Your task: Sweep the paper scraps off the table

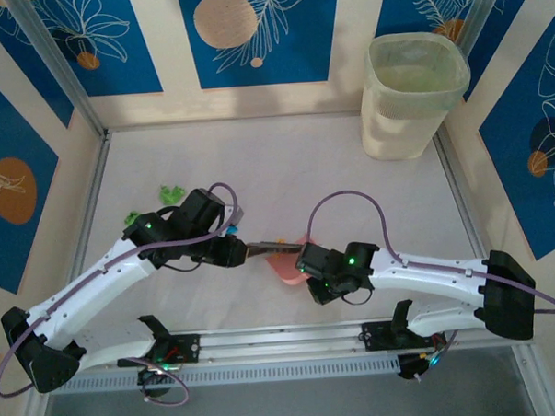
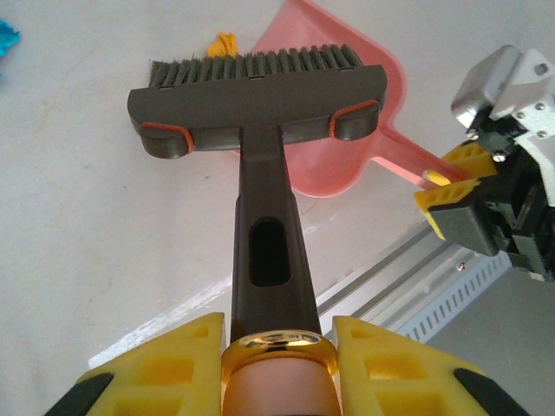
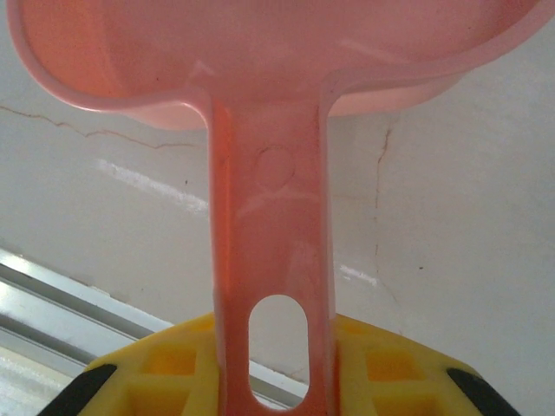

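My left gripper [image 1: 239,253] [image 2: 277,351] is shut on the handle of the dark brush [image 2: 260,95] [image 1: 264,250]. The bristles rest at the mouth of the pink dustpan [image 2: 334,165] [image 1: 289,275] [image 3: 260,52]. The dustpan's handle sits clamped in my right gripper [image 1: 305,263] [image 3: 273,368] [image 2: 455,186], which is shut on it. An orange paper scrap [image 2: 224,42] lies just beyond the bristles. A cyan scrap [image 2: 5,38] [image 1: 232,230] sits to the left of the brush. Green scraps [image 1: 173,190] lie on the table [image 1: 331,160] beyond the left arm. Any scraps inside the pan are hidden.
A pale translucent waste bin [image 1: 412,92] stands at the far right corner. Aluminium rails [image 1: 283,338] run along the near edge, close under both grippers. Cream walls with blue panels close in the table on three sides.
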Tool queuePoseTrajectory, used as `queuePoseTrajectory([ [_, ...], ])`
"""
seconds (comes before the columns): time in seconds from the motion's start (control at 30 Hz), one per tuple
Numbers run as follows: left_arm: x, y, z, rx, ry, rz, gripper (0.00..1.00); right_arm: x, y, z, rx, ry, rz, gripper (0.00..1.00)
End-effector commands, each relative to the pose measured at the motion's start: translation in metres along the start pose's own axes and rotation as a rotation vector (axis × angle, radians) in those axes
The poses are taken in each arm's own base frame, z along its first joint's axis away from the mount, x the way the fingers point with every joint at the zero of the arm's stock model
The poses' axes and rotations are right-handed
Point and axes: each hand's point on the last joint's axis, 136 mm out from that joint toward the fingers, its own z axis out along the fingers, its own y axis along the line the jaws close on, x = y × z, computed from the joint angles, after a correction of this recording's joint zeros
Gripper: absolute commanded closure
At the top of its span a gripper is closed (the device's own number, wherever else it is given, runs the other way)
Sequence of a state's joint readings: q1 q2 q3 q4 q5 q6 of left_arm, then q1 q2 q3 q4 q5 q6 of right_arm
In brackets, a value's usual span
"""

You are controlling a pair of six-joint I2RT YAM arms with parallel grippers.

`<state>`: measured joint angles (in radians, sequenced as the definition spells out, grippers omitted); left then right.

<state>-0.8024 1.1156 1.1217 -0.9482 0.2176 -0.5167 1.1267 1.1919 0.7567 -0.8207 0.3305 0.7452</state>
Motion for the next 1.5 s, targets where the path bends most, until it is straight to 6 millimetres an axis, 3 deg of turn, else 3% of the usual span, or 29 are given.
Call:
queuePoseTrajectory([
  [0.0,-0.002,-0.014,0.003,0.091,0.005,0.008,1.00,-0.003,-0.005,0.006,0.029,-0.022,0.003,1.00],
  [0.43,-0.004,-0.027,-0.004,0.168,-0.014,0.019,1.00,-0.021,-0.023,0.013,0.067,-0.159,0.041,1.00],
  [0.77,-0.010,-0.026,-0.015,0.191,-0.061,0.011,1.00,-0.039,-0.031,0.001,0.048,-0.330,0.048,1.00],
  [1.13,-0.022,-0.039,-0.037,0.271,-0.136,0.043,1.00,-0.049,-0.040,-0.015,0.032,-0.496,0.040,1.00],
  [1.47,-0.036,-0.038,-0.051,0.281,-0.223,0.046,1.00,-0.053,-0.043,-0.028,0.029,-0.551,0.032,1.00],
])
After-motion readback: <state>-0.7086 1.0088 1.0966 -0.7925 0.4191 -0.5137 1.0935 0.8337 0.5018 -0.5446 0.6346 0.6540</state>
